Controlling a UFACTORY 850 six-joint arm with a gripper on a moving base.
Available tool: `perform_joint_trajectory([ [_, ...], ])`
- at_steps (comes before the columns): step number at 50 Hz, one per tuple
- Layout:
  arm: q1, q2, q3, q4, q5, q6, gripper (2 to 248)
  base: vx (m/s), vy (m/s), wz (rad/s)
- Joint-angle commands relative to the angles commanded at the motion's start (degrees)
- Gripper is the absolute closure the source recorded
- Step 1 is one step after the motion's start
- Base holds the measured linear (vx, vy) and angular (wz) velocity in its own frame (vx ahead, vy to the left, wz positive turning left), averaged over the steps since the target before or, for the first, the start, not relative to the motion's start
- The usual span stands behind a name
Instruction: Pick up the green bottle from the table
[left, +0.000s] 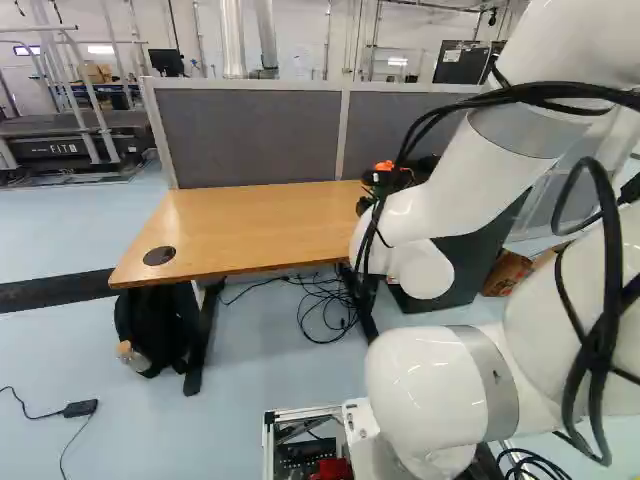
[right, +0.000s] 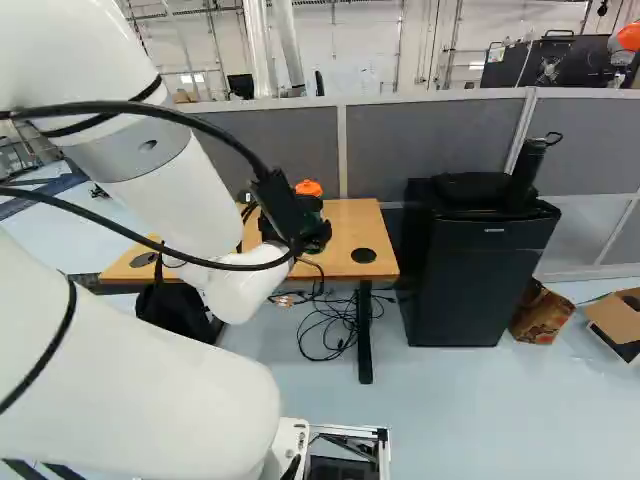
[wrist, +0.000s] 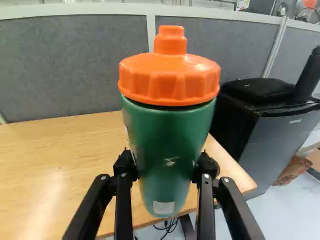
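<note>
My claw (right: 316, 237) grips the green bottle (wrist: 167, 145) from both sides, upright, orange cap (wrist: 169, 77) on, contents hidden; whether its base touches the table (wrist: 60, 165) I can't tell. Floor shows between table and fridge (right: 465, 285); the partition (wrist: 75, 65) stands behind.

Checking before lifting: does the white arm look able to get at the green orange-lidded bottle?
Probably yes: the black two-fingered gripper has the bottle between its fingers, one against each side, and nothing visible stands in the way.
</note>
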Motion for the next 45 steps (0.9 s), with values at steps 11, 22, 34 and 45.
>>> perform_joint_trajectory([
  [11,1.37,-0.24,-0.02,-2.09,-2.64,0.00,134,0.000,0.000,0.000],
  [22,2.49,-0.43,-0.04,-3.79,-4.80,0.00,134,0.000,0.000,0.000],
  [34,3.25,-0.56,-0.05,-4.96,-6.27,0.00,134,0.000,0.000,0.000],
  [45,3.53,-0.61,-0.05,-5.39,-6.81,0.00,134,0.000,0.000,0.000],
])
